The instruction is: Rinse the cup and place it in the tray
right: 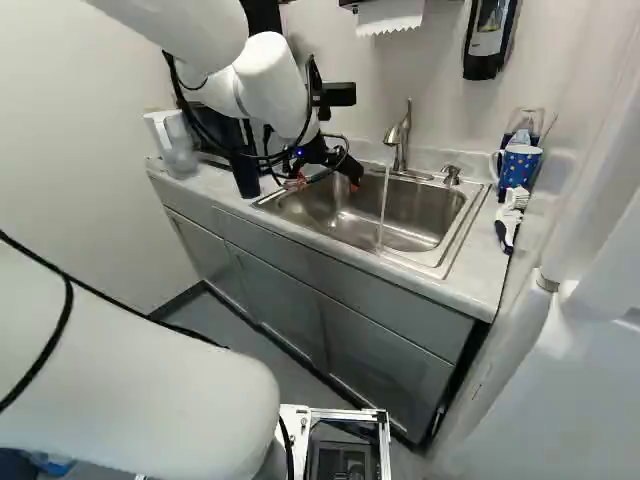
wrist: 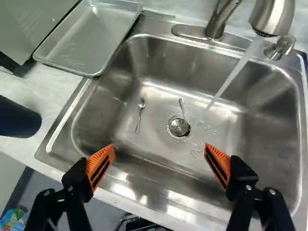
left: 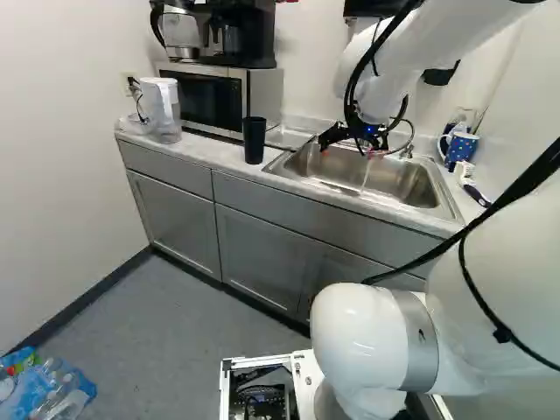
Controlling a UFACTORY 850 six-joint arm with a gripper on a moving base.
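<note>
Standing near the front edge of the worktop point(left: 207, 152), the black tumbler point(left: 254, 141) looked light, stiff and slippery if wet, best gripped mid-wall by the gripper point(wrist: 160, 146), fingers spread.

sink point(wrist: 159, 53): mtl, semi-gloss | tray point(wrist: 86, 38): mtl, smth, satin | cup point(wrist: 17, 118): matt | faucet point(wrist: 221, 19): brushed mtl

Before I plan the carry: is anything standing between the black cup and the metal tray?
Nothing visible stands between the black cup and the metal tray; only countertop separates them, with the microwave close beside.
</note>
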